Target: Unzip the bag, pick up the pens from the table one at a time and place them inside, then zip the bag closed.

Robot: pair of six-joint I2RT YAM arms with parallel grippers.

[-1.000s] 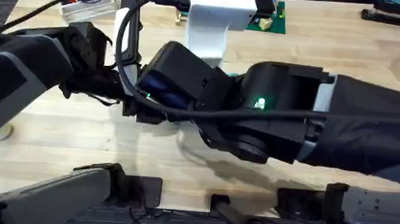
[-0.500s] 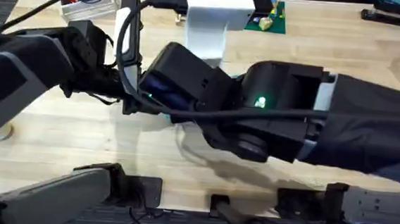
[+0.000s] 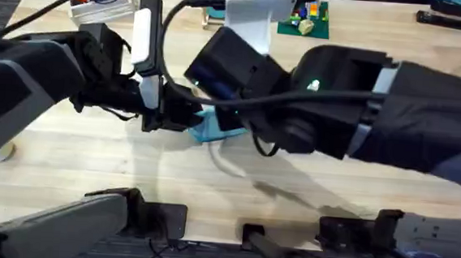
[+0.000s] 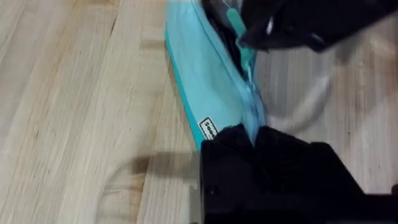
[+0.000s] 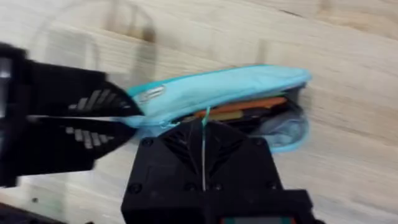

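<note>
The left gripper [image 3: 160, 117] reaches in from the left of the table [image 3: 66, 154], its black fingers pinched onto one end of the bag [image 3: 214, 128]; the left wrist view shows them closed on the zipper seam at the bag's near end [image 4: 249, 140]. The bag lies on the wood at mid-table, mostly hidden under the arms in the overhead view. The right wrist view shows it [image 5: 230, 93] partly open, with an orange pen [image 5: 249, 106] and something dark lying inside the mouth. The right gripper [image 5: 204, 127] comes across from the right and sits at the bag's zipper line, fingers drawn together, a thin teal strand running between them; whether they truly grip the pull tab cannot be told.
</note>
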